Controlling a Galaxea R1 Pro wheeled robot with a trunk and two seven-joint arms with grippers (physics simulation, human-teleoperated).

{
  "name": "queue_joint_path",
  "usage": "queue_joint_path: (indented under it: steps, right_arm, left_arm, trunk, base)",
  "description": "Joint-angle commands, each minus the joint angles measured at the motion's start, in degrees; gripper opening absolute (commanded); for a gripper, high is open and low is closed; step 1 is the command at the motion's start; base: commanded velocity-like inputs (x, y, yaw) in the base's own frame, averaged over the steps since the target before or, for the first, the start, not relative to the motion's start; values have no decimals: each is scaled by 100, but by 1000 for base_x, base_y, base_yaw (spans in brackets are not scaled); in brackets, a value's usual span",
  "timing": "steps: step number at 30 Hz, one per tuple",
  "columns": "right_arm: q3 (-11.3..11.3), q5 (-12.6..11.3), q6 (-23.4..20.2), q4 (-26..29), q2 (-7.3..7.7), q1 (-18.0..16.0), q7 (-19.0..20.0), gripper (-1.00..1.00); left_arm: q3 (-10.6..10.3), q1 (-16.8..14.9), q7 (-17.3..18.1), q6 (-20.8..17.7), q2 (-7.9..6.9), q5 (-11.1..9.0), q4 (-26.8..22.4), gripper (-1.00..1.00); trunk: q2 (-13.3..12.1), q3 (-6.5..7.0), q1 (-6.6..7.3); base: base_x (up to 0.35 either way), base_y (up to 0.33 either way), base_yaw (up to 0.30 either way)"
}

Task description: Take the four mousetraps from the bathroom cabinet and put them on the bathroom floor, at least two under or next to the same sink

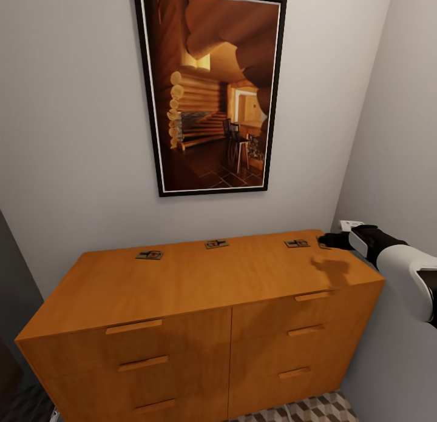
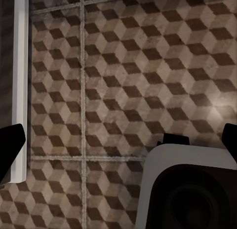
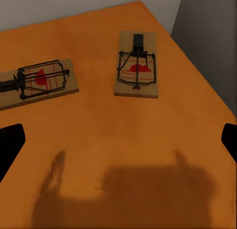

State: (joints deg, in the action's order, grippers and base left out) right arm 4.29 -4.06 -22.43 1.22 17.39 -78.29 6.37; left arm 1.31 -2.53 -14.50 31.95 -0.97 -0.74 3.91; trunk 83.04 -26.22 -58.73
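Note:
The orange-brown cabinet (image 1: 200, 288) stands against the wall, and mousetraps lie in a row along the back of its top: one at the left (image 1: 150, 254), one in the middle (image 1: 216, 244), one at the right (image 1: 297, 243). Just past that one my right gripper (image 1: 332, 241) hovers low over the cabinet's back right corner, partly covering another trap's edge (image 1: 323, 247). In the right wrist view the gripper (image 3: 118, 142) is open, with two mousetraps (image 3: 37, 82) (image 3: 138, 66) ahead of its fingers and its shadow on the wood. My left gripper (image 2: 121, 145) hangs open and empty over the cube-patterned bathroom floor (image 2: 148, 66).
A large framed picture (image 1: 209, 88) hangs above the cabinet. A grey side wall (image 1: 400, 137) closes in tight at the cabinet's right end, with my right arm in front of it. A white baseboard (image 2: 20, 81) and part of my white base (image 2: 187, 189) show near the left gripper.

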Motion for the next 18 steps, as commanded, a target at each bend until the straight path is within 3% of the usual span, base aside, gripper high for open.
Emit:
queue_joint_path:
  steps: [1, 18]
  right_arm:
    - [46, -42, -30, 10, 14, -2, 19, 100]
    - [46, -48, 247, 1, 84, 6, 42, 100]
  left_arm:
    - [10, -10, 0, 39, 0, -5, 23, 100]
    - [10, -10, 0, 39, 0, -5, 23, 100]
  trunk:
    - [4, -6, 0]
    - [4, -6, 0]
  base:
    - [0, 0, 0]
    - [0, 0, 0]
